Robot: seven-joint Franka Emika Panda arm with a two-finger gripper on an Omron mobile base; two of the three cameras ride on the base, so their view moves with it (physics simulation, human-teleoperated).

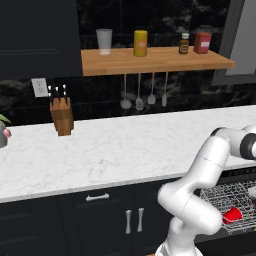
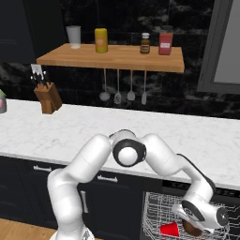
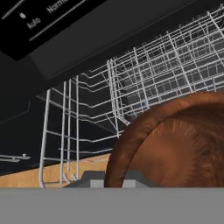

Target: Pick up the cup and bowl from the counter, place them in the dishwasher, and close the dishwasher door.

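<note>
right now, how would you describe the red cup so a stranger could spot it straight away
Find the long white marble counter, then look below its right end to the open dishwasher with its light grey wire rack. The red cup lies on its side in that rack. It is bright red and tapered, unlike the dark brown bowl beside it at the gripper.

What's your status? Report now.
End effector low at dishwasher rack, bowl at it, grip unclear. Cup already racked. Nothing blocking.
</note>
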